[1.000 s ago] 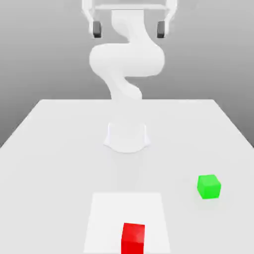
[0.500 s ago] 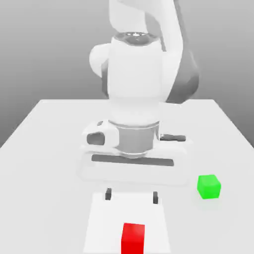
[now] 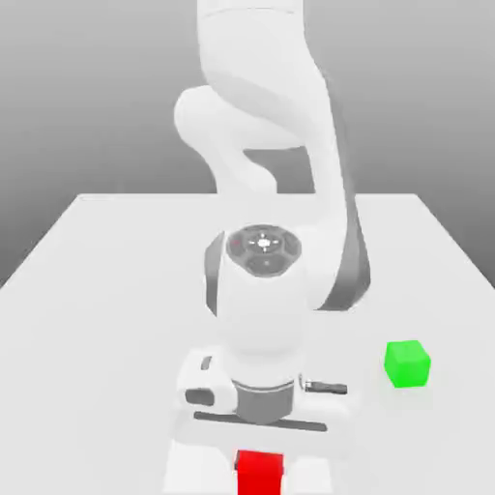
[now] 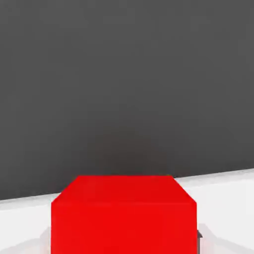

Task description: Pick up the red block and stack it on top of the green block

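With your claw [image 3: 259, 447] clamped shut on the red block [image 3: 260, 473], lift it straight off the tabletop [image 3: 97, 290] before swinging toward the green block [image 3: 407, 363].

White table [image 3: 106, 290], grey backdrop [image 3: 87, 97]

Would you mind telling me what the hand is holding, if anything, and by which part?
The hand has closed on the red block, apparently gripping its two opposite side faces.

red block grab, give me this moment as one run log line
phase: grasp | gripper: shut on red block | red block: on white mat | green block: apart on table, nothing stacked
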Controlling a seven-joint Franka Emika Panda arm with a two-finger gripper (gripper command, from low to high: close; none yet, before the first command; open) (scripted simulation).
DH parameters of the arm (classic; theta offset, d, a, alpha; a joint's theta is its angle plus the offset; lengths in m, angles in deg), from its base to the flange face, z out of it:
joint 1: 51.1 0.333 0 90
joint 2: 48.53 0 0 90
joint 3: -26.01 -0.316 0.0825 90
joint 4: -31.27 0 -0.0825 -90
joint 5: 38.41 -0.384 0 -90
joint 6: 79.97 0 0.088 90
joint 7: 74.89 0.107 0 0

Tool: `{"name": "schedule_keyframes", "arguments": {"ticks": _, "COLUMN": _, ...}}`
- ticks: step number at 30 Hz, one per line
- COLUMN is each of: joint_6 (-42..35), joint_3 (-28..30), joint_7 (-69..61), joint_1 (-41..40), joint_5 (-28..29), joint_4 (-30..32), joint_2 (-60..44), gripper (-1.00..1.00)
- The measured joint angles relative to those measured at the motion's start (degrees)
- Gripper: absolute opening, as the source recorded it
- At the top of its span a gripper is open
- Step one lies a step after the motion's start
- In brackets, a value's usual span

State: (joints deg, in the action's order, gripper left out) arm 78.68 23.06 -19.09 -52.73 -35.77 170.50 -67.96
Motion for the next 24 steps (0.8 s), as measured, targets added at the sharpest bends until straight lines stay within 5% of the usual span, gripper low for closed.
{"name": "schedule_keyframes", "arguments": {"ticks": 6, "joint_6": -5.6, "joint_3": -5.9, "joint_7": 2.6, "joint_1": 4.4, "joint_5": -3.5, "joint_4": 6.0, "joint_2": 11.8, "gripper": -1.00}}
{"name": "schedule_keyframes", "arguments": {"ticks": 13, "joint_6": -6.1, "joint_3": -15.2, "joint_7": 12.0, "joint_1": 21.9, "joint_5": -8.3, "joint_4": 18.6, "joint_2": 25.1, "gripper": -1.00}}
{"name": "schedule_keyframes", "arguments": {"ticks": 20, "joint_6": 4.1, "joint_3": -15.4, "joint_7": 21.4, "joint_1": 22.8, "joint_5": 1.4, "joint_4": 20.6, "joint_2": 16.4, "gripper": -1.00}}
{"name": "schedule_keyframes", "arguments": {"ticks": 21, "joint_6": 5.8, "joint_3": -14.4, "joint_7": 22.8, "joint_1": 23.4, "joint_5": 3.4, "joint_4": 20.5, "joint_2": 14.5, "gripper": 1.00}}
{"name": "schedule_keyframes", "arguments": {"ticks": 24, "joint_6": 5.8, "joint_3": -14.4, "joint_7": 22.8, "joint_1": 23.4, "joint_5": 3.4, "joint_4": 20.5, "joint_2": 14.5, "gripper": 1.00}}
